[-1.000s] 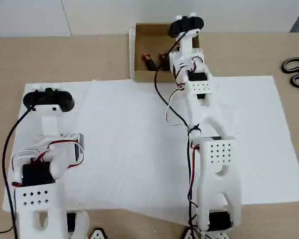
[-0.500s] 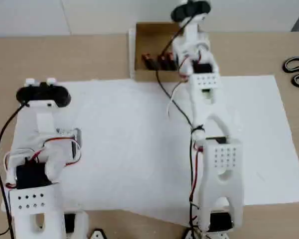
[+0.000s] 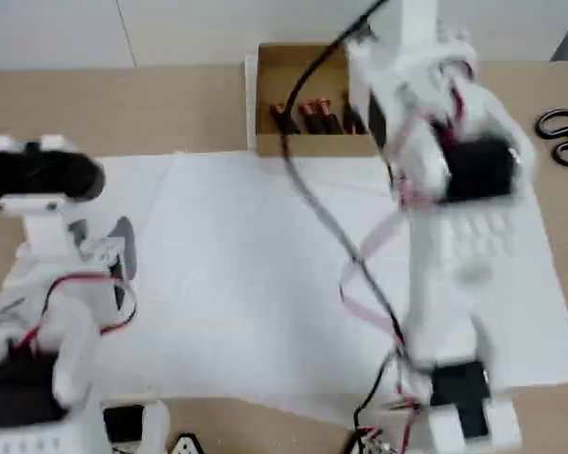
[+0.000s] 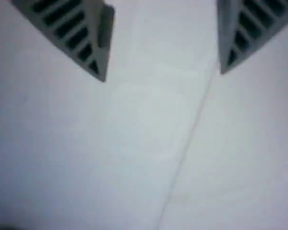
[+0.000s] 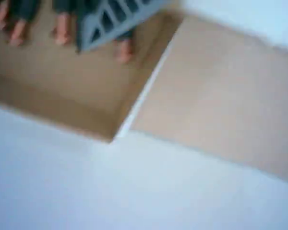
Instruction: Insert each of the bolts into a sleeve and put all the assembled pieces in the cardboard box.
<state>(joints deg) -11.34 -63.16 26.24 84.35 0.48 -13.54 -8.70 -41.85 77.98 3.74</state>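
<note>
The cardboard box (image 3: 298, 61) stands at the table's far edge, with several dark sleeves holding copper-coloured bolts (image 3: 312, 117) in a row inside. In the right wrist view the same pieces (image 5: 60, 26) lie on the box floor (image 5: 62, 91), and my right gripper (image 5: 110, 21) hangs over the box's near corner. The right arm (image 3: 454, 170) is raised high, close to the camera. My left gripper (image 4: 163, 72) is open over bare white paper (image 4: 134, 153) with nothing between its fingers. It sits at the left of the table (image 3: 118, 251).
A white paper sheet (image 3: 265, 284) covers most of the wooden table (image 3: 151, 104). Black scissors (image 3: 563, 132) lie at the far right. Cables (image 3: 312, 199) trail from the right arm across the paper.
The right arm has lifted up and back from the box, uncovering more pieces inside. The left arm has drawn back toward the left edge.
</note>
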